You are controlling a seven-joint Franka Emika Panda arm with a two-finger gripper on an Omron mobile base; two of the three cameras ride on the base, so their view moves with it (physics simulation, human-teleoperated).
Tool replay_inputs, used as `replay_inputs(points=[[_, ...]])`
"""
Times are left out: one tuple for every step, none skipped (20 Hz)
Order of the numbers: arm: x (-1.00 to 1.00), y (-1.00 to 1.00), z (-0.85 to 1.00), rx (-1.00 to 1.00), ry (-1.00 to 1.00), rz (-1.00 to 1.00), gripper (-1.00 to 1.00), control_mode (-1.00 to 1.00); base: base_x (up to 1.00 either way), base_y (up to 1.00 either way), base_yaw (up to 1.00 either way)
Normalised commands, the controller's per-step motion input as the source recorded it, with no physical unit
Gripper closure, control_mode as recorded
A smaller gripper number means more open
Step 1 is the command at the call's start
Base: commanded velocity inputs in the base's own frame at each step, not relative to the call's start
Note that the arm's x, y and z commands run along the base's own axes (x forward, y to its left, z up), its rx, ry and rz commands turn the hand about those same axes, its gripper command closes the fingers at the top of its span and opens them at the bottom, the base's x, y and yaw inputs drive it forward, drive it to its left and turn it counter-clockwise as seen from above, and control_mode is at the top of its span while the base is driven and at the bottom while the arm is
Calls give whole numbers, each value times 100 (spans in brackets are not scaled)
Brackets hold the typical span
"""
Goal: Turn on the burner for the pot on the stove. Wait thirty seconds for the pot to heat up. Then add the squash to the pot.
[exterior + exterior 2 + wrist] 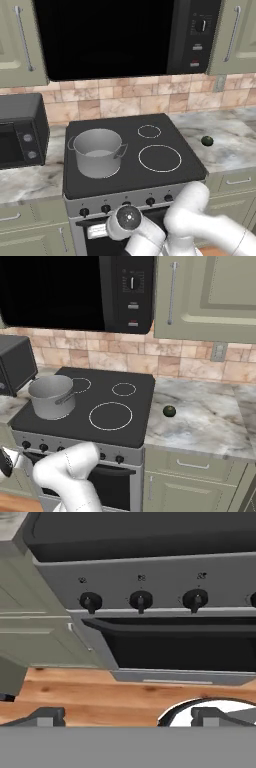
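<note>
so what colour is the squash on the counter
Dark green; the squash shows best in the right base view, on the marbled counter right of the stove.

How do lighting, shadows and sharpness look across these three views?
Left base view: flat even light, the pot barely shadows the stove, edges slightly soft. Right base view: same flat light, no glare on the counter by the squash. Hand view: knobs soft, blurred.

Sage-green cabinets (210, 291) over a tan tile backsplash (130, 97) — marble counter (200, 421), wooden floor (100, 694) below.
</note>
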Motion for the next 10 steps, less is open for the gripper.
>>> replay_inputs(points=[[-11, 2, -21, 0, -18, 0, -100, -100, 0, 0, 0], [-10, 0, -18, 0, -21, 0, -100, -100, 0, 0, 0], [-9, 0, -16, 0, -22, 0, -100, -100, 0, 0, 0], [-9, 1, -13, 0, -23, 0, -100, -100, 0, 0, 0], [-8, 6, -12, 0, -22, 0, -100, -100, 0, 0, 0], [-5, 12, -11, 0, -21, 0, -100, -100, 0, 0, 0], [-7, 16, -10, 0, -20, 0, -100, -100, 0, 0, 0], [-9, 19, -8, 0, -20, 0, -100, -100, 0, 0, 0], [-9, 22, -5, 0, -20, 0, -100, -100, 0, 0, 0], [-11, 23, -4, 0, -21, 0, -100, -100, 0, 0, 0]])
